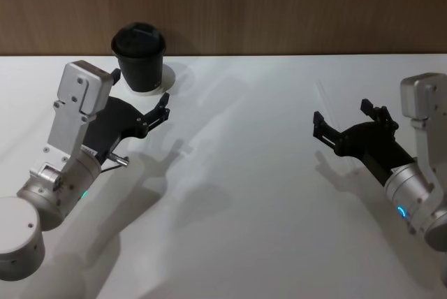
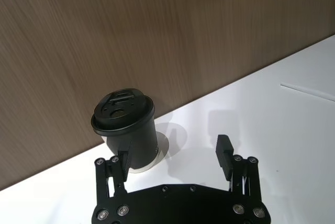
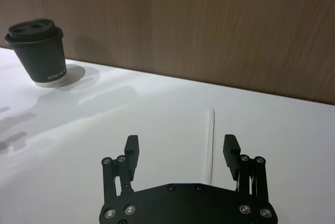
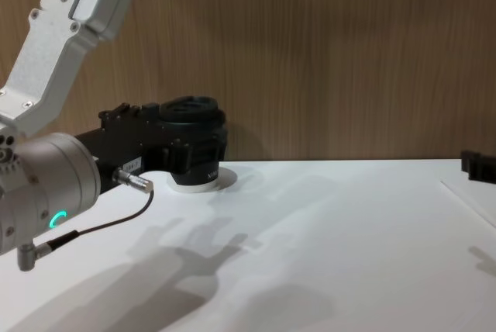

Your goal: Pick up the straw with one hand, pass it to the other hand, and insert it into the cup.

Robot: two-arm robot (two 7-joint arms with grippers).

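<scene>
The black cup (image 1: pixel 140 53) with its domed lid stands at the table's far edge by the wood wall, also seen as the cup (image 3: pixel 40 51). My left gripper (image 1: pixel 161 110) hovers open just in front of and to the right of it; one finger (image 2: pixel 124 157) overlaps the cup (image 2: pixel 128 127) in the left wrist view. The thin white straw (image 3: pixel 211 141) lies flat on the table on the right side. My right gripper (image 3: pixel 181 144) is open above it, and the straw runs forward between the jaws, close to one finger. The straw (image 2: pixel 308 91) shows far off.
The white table (image 1: pixel 237 208) is bare between the two arms. The wood wall (image 1: pixel 279 5) rises right behind the cup. A thin black cable (image 4: pixel 101 227) hangs from the left wrist. The right gripper's tip (image 4: pixel 479 166) shows at the chest view's edge.
</scene>
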